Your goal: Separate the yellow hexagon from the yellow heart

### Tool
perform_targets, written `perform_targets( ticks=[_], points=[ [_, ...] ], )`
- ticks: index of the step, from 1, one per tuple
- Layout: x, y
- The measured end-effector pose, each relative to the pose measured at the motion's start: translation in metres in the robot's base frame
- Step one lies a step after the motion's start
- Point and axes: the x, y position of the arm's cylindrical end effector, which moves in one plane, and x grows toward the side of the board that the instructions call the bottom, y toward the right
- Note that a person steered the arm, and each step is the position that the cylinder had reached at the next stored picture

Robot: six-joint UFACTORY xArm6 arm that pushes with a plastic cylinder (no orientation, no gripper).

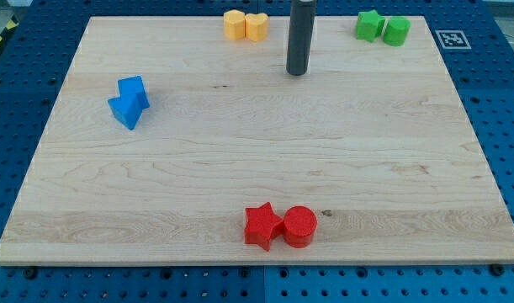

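The yellow hexagon (234,24) and the yellow heart (257,27) sit touching side by side at the view's top edge of the wooden board (240,151), hexagon on the left. My tip (297,72) is the lower end of a dark rod that comes down from the top of the view. It stands to the right of and below the yellow heart, apart from it by a small gap.
Two blue blocks (129,102) touch at the view's left. A green star-like block (369,24) and a green cylinder (397,31) sit at the top right. A red star (262,225) and a red cylinder (299,226) touch at the bottom centre.
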Motion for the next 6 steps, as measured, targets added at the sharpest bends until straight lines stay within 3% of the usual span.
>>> perform_targets(
  ticks=[2, 3, 4, 6],
  points=[
    [-0.069, 0.068],
    [-0.105, 0.054],
    [-0.132, 0.001],
    [-0.133, -0.081]
  ],
)
